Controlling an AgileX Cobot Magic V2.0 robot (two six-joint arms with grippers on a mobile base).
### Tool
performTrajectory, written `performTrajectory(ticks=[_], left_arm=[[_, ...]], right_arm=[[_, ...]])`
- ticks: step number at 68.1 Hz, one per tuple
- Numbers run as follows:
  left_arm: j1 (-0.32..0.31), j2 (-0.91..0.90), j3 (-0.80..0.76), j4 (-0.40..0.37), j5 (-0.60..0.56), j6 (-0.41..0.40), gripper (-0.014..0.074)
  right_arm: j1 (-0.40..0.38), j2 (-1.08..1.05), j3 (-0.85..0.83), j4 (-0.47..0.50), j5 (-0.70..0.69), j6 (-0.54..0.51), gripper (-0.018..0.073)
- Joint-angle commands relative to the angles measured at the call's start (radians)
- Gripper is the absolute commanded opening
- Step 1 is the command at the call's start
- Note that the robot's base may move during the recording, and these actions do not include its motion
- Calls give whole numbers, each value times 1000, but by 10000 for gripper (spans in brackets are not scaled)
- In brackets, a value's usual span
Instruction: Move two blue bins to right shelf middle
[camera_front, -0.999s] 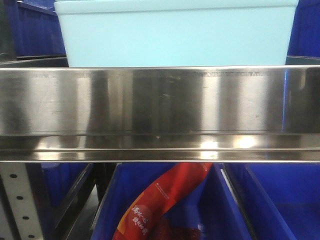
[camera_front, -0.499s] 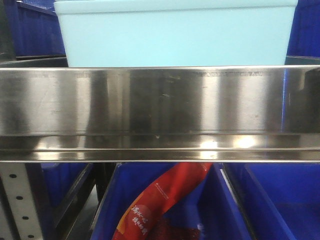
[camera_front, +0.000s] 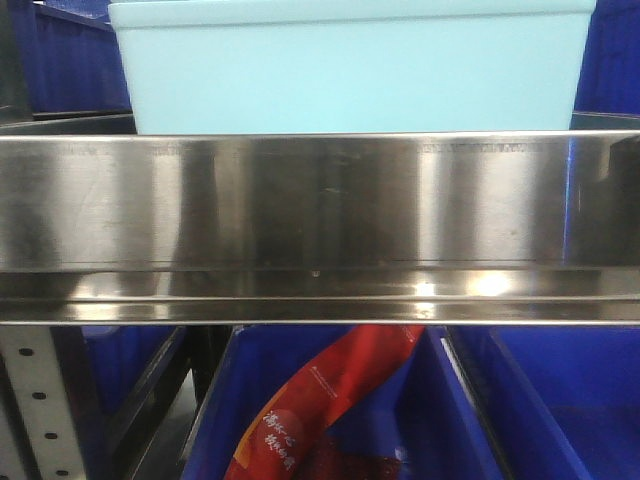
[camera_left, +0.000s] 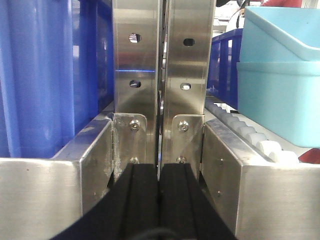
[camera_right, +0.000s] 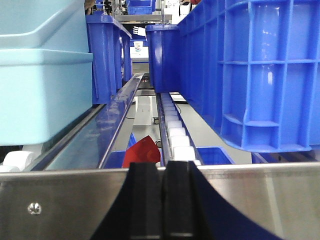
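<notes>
A pale bin (camera_front: 350, 70) sits on the shelf tier behind the shiny front rail (camera_front: 320, 205), which spans the whole front view and hides the bin's base. Dark-blue crates (camera_front: 70, 60) stand behind it at both sides. Below the rail, another blue crate (camera_front: 350, 440) holds a red packet (camera_front: 320, 400) with printed characters, and a perforated upright (camera_front: 35, 400) shows at lower left. In the left wrist view the left end effector (camera_left: 159, 200) has its two black fingers (camera_left: 135, 200) pressed together with nothing between them, just in front of two perforated steel uprights (camera_left: 136, 65) that stand side by side. To their right, two pale bins are nested one in the other, the upper bin (camera_left: 285, 30) tilted in the lower bin (camera_left: 280, 100), resting on a track of white rollers (camera_left: 250, 132) behind the rail. A dark-blue crate (camera_left: 45, 75) fills the left of that view. In the right wrist view the right end effector (camera_right: 161, 200) likewise has its black fingers (camera_right: 145, 200) closed on nothing, right at the rail (camera_right: 250, 200). The stacked pale bins (camera_right: 42, 90) appear at the left on the tier, with a white roller (camera_right: 17, 160) under their near corner. A large dark-blue crate (camera_right: 255, 70) sits at the right, more crates (camera_right: 107, 55) stand further back, and a row of rollers (camera_right: 175, 132) runs between them.
</notes>
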Motion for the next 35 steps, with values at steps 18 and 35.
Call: performTrajectory(ticks=[18,35], left_arm=[[1,-5,-1,-6,-20,0,-111],[1,-5,-1,-6,-20,0,-111]], right_arm=[[0,-4,2,4,-14,-2,-162],[0,-4,2,4,-14,-2,-162]])
